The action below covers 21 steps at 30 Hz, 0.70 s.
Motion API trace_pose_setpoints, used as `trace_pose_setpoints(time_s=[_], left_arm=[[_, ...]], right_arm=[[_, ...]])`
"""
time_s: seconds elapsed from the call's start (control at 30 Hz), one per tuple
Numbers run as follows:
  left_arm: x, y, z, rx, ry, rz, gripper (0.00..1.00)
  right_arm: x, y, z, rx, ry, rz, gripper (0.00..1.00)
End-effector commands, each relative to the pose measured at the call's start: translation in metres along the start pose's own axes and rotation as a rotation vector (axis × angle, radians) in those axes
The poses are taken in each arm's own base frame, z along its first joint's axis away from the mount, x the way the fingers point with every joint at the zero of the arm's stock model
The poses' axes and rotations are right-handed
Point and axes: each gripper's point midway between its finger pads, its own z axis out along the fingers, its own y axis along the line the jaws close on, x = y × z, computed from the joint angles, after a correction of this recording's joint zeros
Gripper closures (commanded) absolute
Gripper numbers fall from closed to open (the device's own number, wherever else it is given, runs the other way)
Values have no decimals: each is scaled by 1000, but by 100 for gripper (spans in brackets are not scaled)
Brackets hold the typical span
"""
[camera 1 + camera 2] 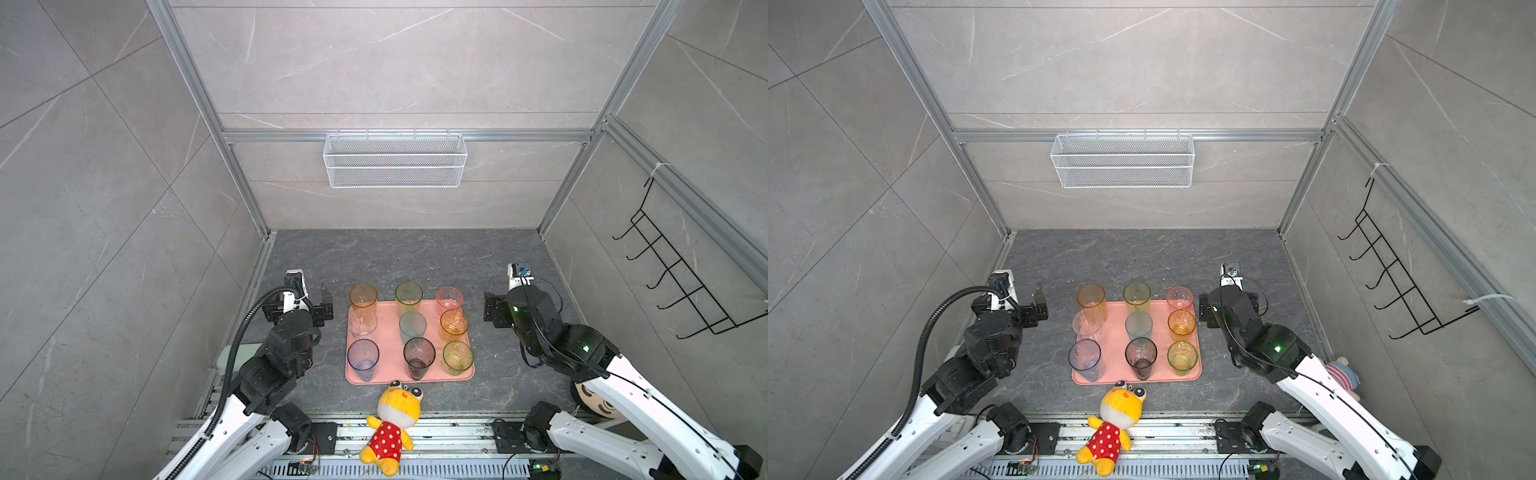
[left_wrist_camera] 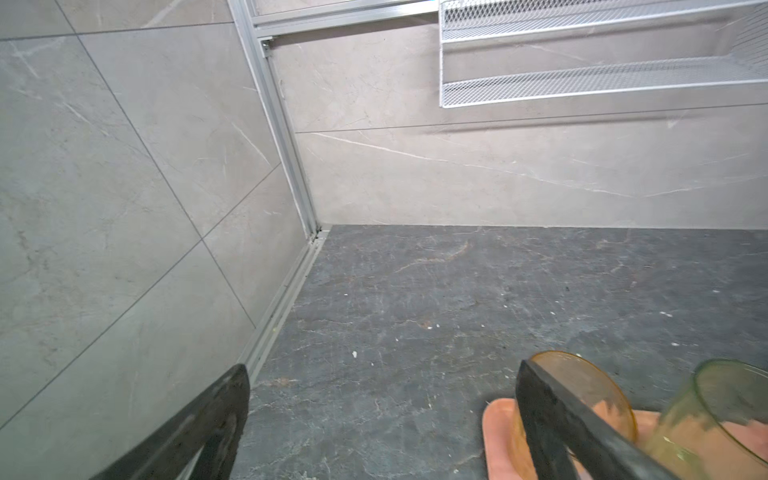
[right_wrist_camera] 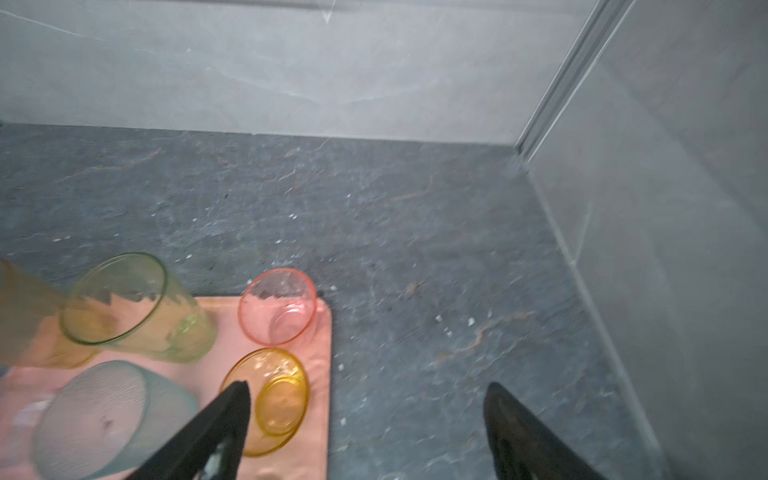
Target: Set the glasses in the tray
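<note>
The left claw [image 2: 382,368] hangs spread wide and empty over the dark counter [image 1: 415,257], beside it the nine glasses [image 1: 412,326] stand upright in three rows on the pink tray [image 1: 390,330] at the counter's middle, and just right of the tray the right claw [image 3: 368,385] gapes wide, holding nothing.

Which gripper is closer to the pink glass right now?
Right. The right gripper hangs just off the tray's right edge beside the pink glass; the left gripper is across the tray, past its left edge.
</note>
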Motion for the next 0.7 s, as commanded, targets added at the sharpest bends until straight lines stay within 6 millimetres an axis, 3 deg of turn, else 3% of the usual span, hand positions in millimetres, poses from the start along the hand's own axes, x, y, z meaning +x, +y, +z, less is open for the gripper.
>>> trace_pose_setpoints(time_s=[0.0, 0.13, 0.27, 0.43, 0.53, 0.67], left_arm=[[-15, 14, 20, -51, -61, -33, 1], [21, 33, 56, -105, 23, -109, 0], [66, 38, 86, -165, 68, -88, 0], [123, 52, 106, -272, 132, -22, 0], [154, 66, 113, -316, 178, -30, 0], [171, 70, 122, -294, 200, -49, 1]], right_arm=[[-26, -27, 6, 180, -197, 27, 1], [-15, -46, 34, 259, -225, 50, 1], [15, -65, 88, 291, -167, 99, 0], [51, -79, 139, 335, -73, 87, 1], [68, -87, 158, 344, -58, 104, 1], [88, -93, 172, 336, -52, 112, 1]])
